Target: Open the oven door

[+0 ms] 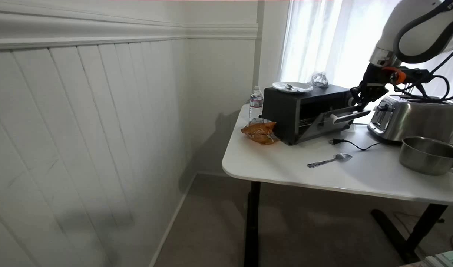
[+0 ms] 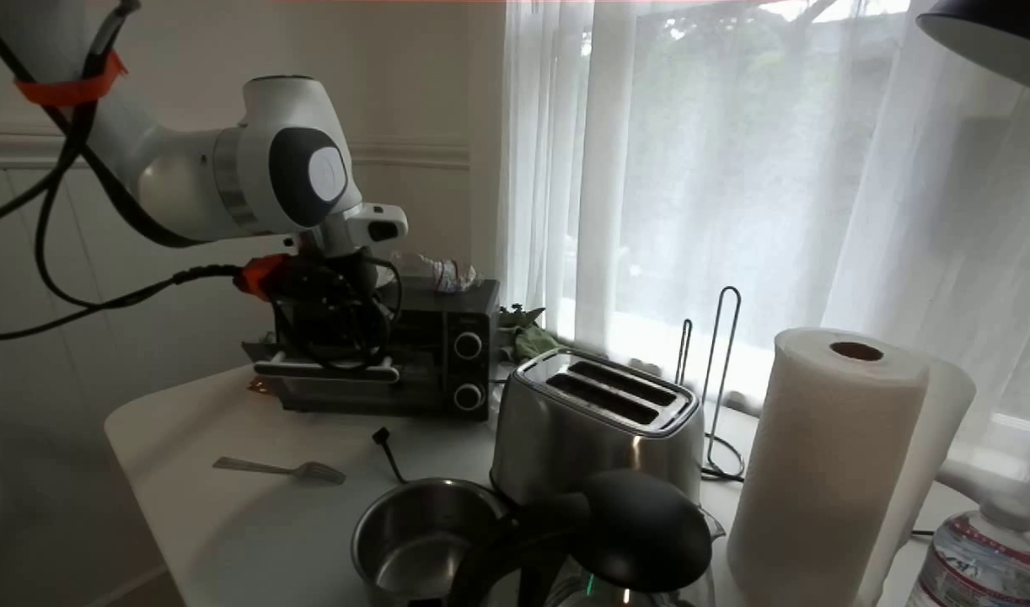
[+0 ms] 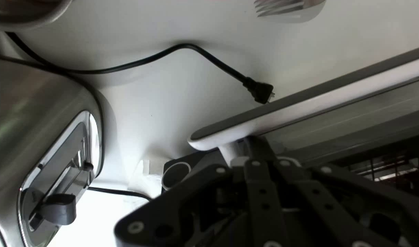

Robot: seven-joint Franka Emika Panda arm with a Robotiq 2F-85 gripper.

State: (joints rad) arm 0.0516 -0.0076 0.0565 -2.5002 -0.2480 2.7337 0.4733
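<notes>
The black oven stands on the white table and also shows in an exterior view. Its door is partly open, tilted outward, leaving a dark gap above it. The pale handle bar runs along the door's top edge; it crosses the wrist view. My gripper has its fingers together, tucked behind the handle near its knob-side end, between bar and door panel. No object shows between the fingers. In an exterior view the gripper reaches down at the handle; the fingertips are partly hidden.
A silver toaster stands beside the oven, with a metal pot in front. A black plug and a fork lie before the door. A plate and crumpled bottle sit on the oven. An orange bag lies alongside.
</notes>
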